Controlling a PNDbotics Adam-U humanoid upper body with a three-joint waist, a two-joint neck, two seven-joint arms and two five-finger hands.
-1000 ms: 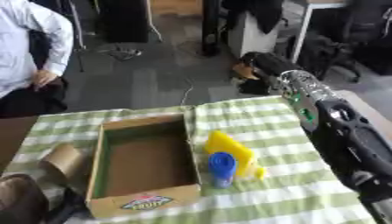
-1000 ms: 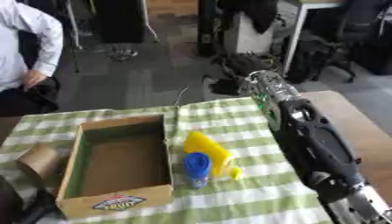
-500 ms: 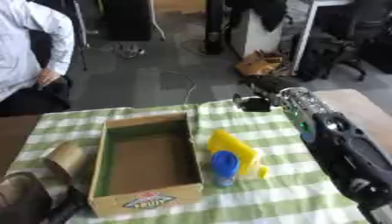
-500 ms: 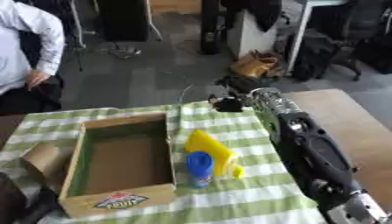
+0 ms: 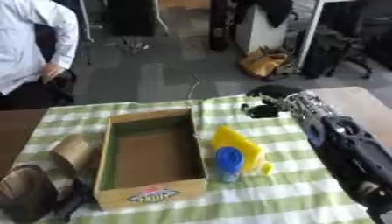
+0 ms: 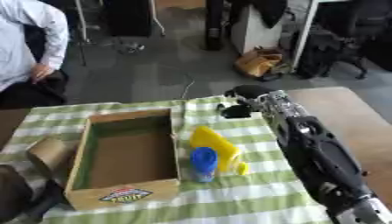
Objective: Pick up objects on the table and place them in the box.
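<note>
An open cardboard box [image 5: 153,192] with green inner walls stands empty on the green-and-white checked cloth. Right beside it lie a yellow wedge-shaped object [image 5: 239,144] and a blue bottle-like object [image 5: 228,161], touching each other. My right arm reaches in from the lower right. Its black right hand [image 5: 264,104] hovers open over the cloth's far edge, a little beyond the yellow object, holding nothing. A dark blurred mass at the lower left corner is a roll of tape.
A tan cardboard roll [image 5: 73,151] lies left of the box. Bare wooden table [image 6: 337,109] shows right of the cloth. Beyond the table's far edge the floor holds a yellow bag [image 5: 264,63] and chairs.
My right hand has moved down, over the cloth near the yellow object. Box and objects have not moved.
</note>
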